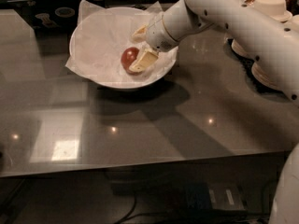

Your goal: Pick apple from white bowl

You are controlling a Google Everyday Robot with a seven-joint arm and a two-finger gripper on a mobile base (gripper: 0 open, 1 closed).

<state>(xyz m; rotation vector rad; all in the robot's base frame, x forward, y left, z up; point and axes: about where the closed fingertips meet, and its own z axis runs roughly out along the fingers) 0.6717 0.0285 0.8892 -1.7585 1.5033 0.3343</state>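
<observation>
The apple point(128, 58), small and reddish, lies on crumpled white paper in the wide white bowl point(107, 80) at the back of the dark table. My gripper point(140, 47) reaches down into the bowl from the right, at the end of the white arm. Its two cream fingers are spread apart. The near finger point(144, 60) rests against the apple's right side. The far finger point(139, 33) is behind and above the apple. The apple's right edge is hidden by the near finger.
Stacks of beige paper bowls point(270, 8) stand at the back right, partly behind my arm point(243, 27). A dark tray or laptop point(51, 10) sits behind the bowl at the back left, with a person's hands above it. The table's front edge point(140, 167) runs across the bottom.
</observation>
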